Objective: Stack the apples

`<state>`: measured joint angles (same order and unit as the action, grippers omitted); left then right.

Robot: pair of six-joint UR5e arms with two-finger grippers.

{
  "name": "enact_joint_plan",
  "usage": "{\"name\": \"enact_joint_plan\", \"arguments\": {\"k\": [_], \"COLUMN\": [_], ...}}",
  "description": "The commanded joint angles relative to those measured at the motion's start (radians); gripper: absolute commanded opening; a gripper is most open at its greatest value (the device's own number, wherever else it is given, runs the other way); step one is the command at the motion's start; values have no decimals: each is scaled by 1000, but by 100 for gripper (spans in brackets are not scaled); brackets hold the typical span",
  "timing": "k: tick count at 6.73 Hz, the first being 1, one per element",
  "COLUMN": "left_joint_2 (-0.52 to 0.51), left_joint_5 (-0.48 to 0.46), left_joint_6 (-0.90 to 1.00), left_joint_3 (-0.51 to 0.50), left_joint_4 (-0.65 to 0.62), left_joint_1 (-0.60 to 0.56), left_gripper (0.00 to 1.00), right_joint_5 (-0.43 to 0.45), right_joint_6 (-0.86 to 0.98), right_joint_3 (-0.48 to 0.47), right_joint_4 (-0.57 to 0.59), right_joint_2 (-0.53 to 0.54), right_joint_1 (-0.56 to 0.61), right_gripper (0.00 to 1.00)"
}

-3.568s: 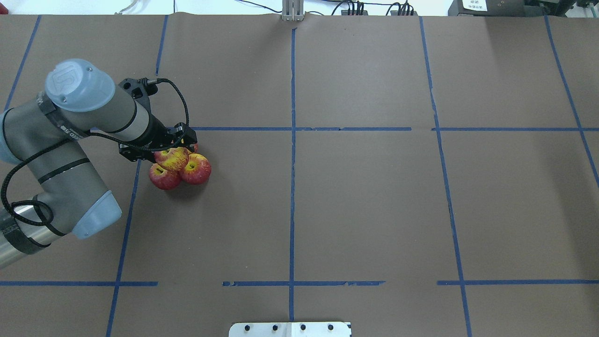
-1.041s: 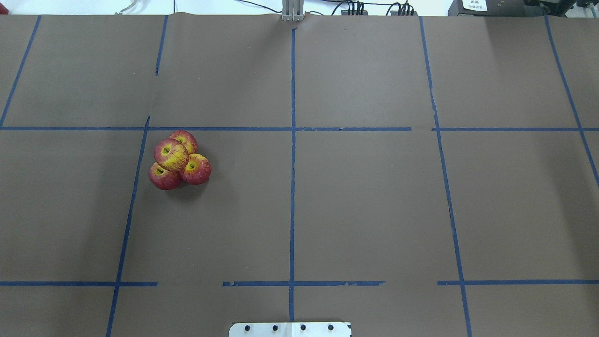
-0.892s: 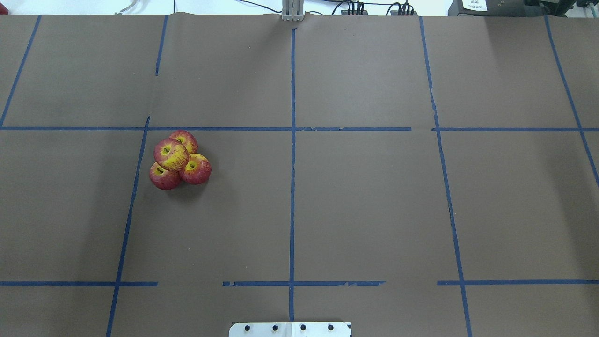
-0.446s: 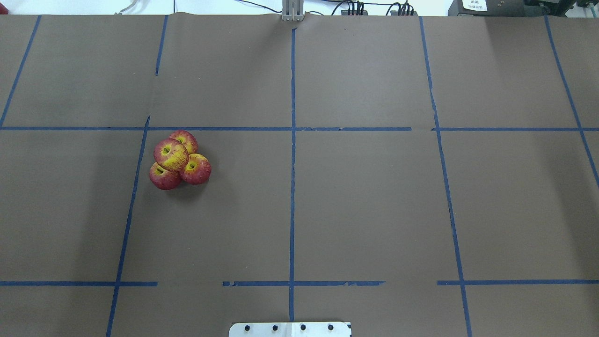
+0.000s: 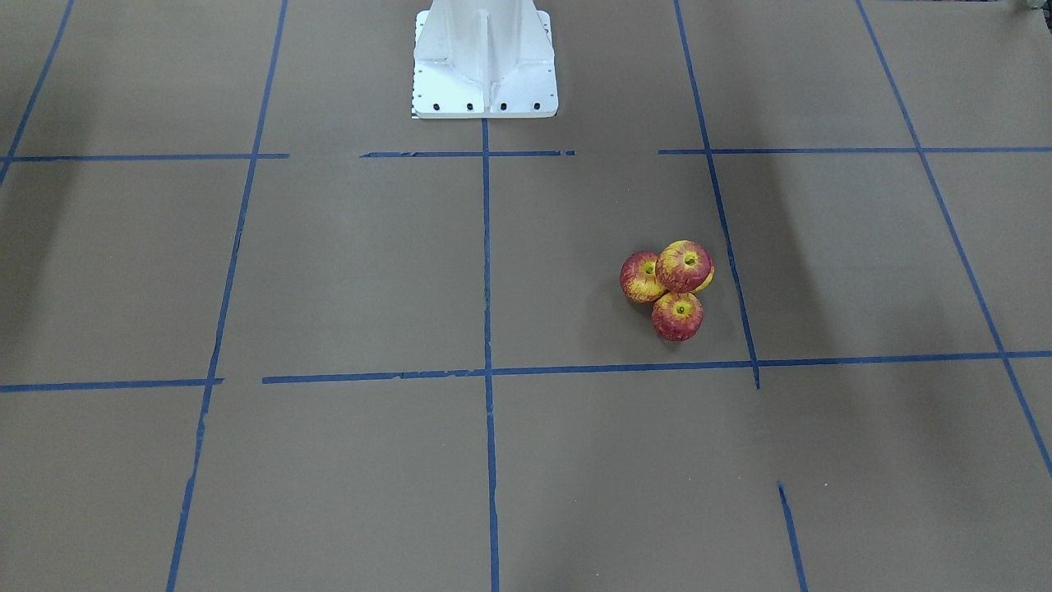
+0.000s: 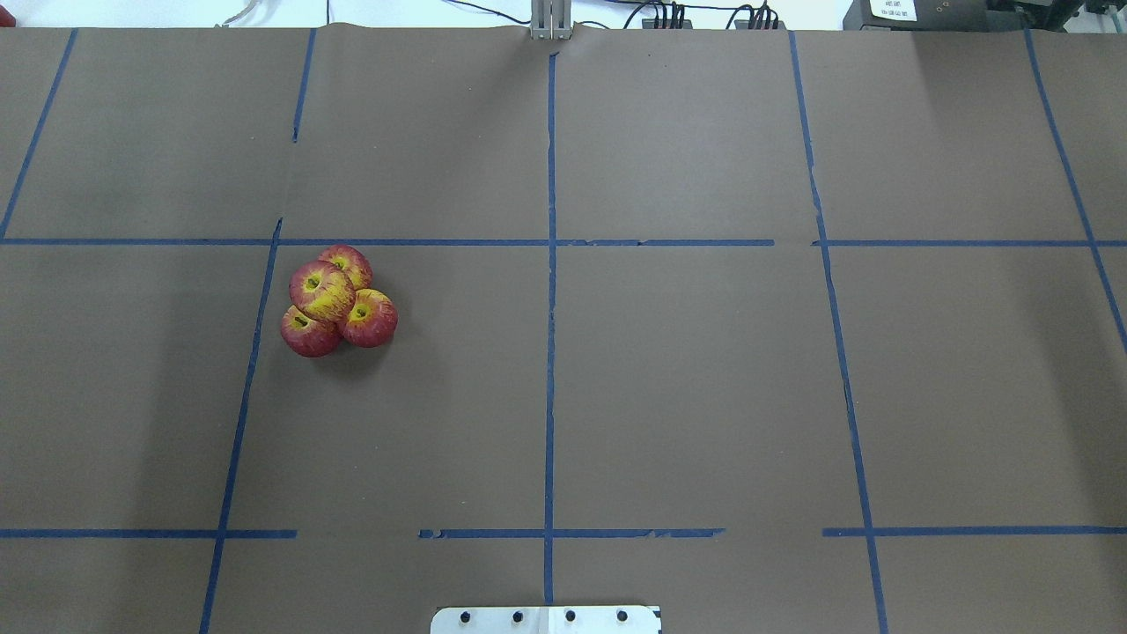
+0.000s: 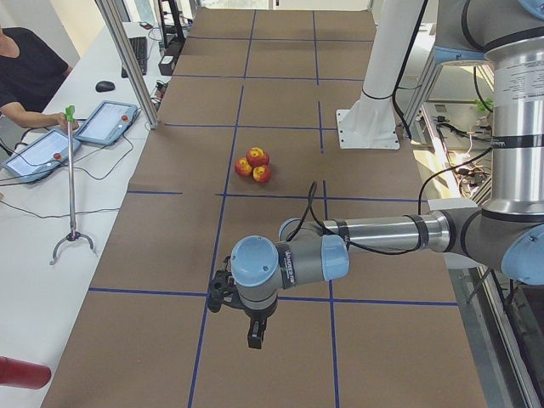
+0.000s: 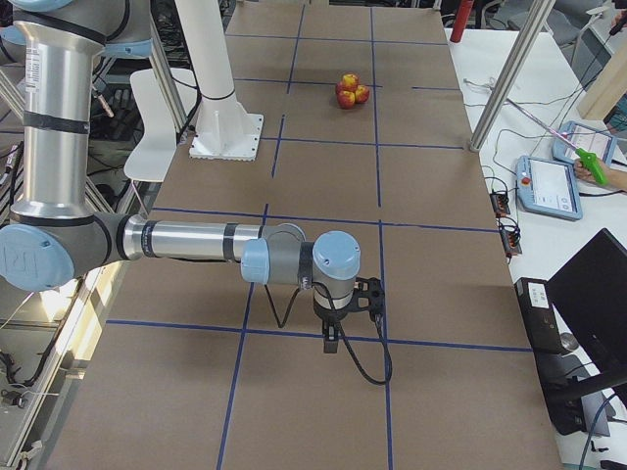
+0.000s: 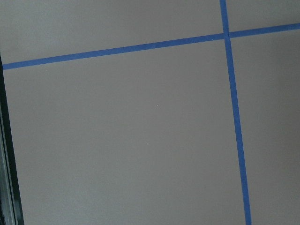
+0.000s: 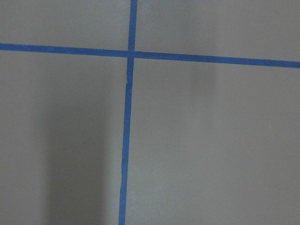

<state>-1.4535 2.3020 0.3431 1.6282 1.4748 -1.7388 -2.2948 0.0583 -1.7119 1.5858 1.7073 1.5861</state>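
Four red-yellow apples form a pile on the brown table left of the middle. One apple rests on top of three others. The pile also shows in the front view, the left view and the right view. My left gripper hangs over the table's near end in the left view, far from the pile. My right gripper hangs over the opposite end in the right view. I cannot tell whether either is open or shut. Both wrist views show only bare table.
Blue tape lines divide the brown table. The white robot base stands at the table's edge. In the left view a metal post, tablets and an operator are beside the table.
3.6 s ago my left gripper was at the top apple of the pile. The arm has since left the overhead view, and the apple stays on top. No apple has moved in the last second.
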Motion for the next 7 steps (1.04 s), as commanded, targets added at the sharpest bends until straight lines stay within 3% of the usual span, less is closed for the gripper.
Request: {"name": "enact_joint_plan", "arguments": {"k": [1, 7], "left_joint_2": [-1, -42], "left_joint_5": [-3, -6], "left_joint_6": [-4, 2], "left_joint_3": [2, 1], "left_joint_4": [-2, -19], "left_joint_1": [-1, 1], "left_gripper": [100, 100], "right_joint_5": [0, 0], "right_joint_6": [0, 0], "right_joint_3": [0, 0], "right_joint_4": [0, 0], "right_joint_2": [0, 0], "right_joint_1": [0, 0], "right_gripper": [100, 100]}}
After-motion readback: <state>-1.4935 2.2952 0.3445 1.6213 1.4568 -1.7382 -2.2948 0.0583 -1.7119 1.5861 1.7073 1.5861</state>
